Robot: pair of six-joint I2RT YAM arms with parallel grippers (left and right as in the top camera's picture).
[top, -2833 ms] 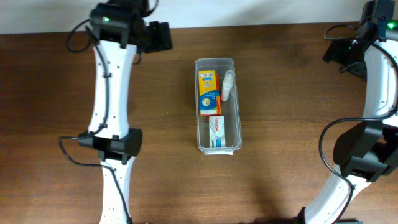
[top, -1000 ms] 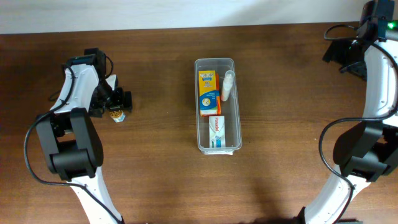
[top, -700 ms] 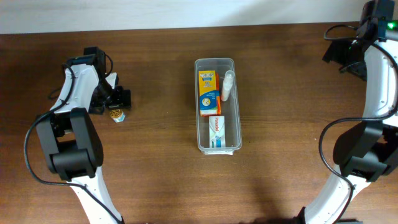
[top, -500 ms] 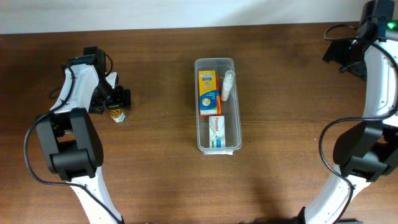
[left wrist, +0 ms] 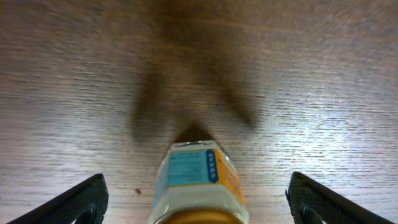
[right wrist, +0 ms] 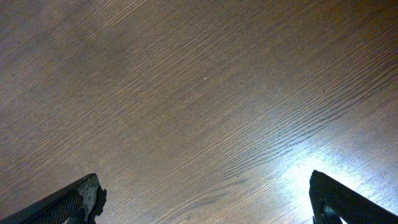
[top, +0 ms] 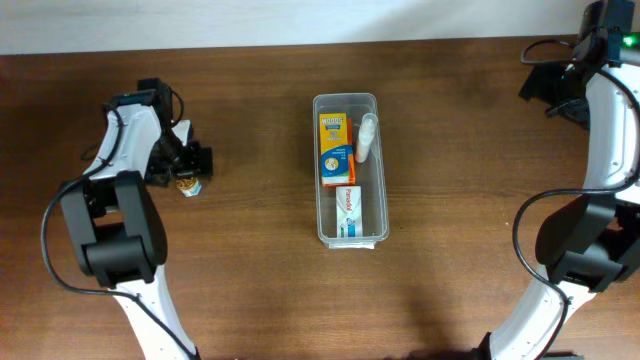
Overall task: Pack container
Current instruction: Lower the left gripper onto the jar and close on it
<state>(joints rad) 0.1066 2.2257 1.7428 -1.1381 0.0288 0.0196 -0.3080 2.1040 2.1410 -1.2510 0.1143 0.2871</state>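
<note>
The container [top: 345, 104], a long clear bin, lies at the table's middle. It holds a yellow box [top: 333, 148], a white tube [top: 367, 137] and a white and blue box [top: 349, 208]. At the far left a small glass jar [top: 189, 186] with a blue and yellow label stands on the table. My left gripper [top: 186, 172] is right over it. In the left wrist view the jar [left wrist: 198, 180] stands between the two fingers [left wrist: 78, 200], with a wide gap on each side; the left gripper [left wrist: 198, 210] is open. My right gripper [top: 546, 88] hangs open at the far right back, and in its wrist view the right gripper [right wrist: 205, 211] has only bare wood under it.
The tabletop is dark brown wood. A white wall edge [top: 320, 20] runs along the back. Both arms' white links stand at the left and right sides of the table [top: 470, 200].
The left arm has swung from the back of the table down to the jar at the far left. Over the last second it has only shifted slightly. The right arm is still.
</note>
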